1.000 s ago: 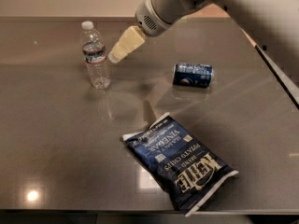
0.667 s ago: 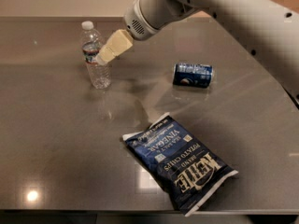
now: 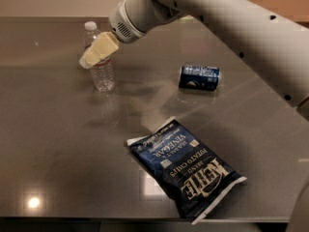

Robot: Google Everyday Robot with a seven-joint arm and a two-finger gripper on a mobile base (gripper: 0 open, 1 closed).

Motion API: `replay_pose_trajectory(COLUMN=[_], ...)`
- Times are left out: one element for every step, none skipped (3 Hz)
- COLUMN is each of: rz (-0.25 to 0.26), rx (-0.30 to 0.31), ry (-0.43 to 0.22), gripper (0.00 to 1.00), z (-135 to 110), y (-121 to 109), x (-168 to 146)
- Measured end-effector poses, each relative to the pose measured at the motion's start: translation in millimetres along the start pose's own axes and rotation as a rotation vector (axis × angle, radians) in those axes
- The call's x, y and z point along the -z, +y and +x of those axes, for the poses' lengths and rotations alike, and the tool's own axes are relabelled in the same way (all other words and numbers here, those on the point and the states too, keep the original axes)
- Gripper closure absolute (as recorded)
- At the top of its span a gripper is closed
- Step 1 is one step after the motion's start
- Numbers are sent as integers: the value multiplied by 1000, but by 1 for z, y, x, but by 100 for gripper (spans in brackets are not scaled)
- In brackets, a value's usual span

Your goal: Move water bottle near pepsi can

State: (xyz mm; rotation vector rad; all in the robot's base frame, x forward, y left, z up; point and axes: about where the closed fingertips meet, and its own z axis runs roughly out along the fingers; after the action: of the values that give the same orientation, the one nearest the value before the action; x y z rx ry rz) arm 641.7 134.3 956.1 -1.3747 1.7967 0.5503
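The water bottle [image 3: 103, 72] stands upright at the back left of the grey table, clear with a white cap. The pepsi can [image 3: 199, 77] lies on its side to the right of the bottle, well apart from it. My gripper [image 3: 94, 52] hangs from the white arm that comes in from the upper right. Its cream tip overlaps the bottle's upper half and hides part of the label band. I cannot tell whether it touches the bottle.
A large dark blue chip bag [image 3: 188, 167] lies flat at the front, right of centre, close to the table's front edge [image 3: 96, 218]. The white arm [image 3: 227, 23] spans the back right of the table above the can.
The gripper has moved left, from beside the bottle to overlapping its upper half. The bottle, can and bag have not moved.
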Motion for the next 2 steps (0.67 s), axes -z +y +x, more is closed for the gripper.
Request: replay_pose_trajectory(rz=[-16,-26], rx=[13,16], ry=[-23,-33], gripper=[0,17], z=[-12,-17], y=[3,3], x=[-11,-18])
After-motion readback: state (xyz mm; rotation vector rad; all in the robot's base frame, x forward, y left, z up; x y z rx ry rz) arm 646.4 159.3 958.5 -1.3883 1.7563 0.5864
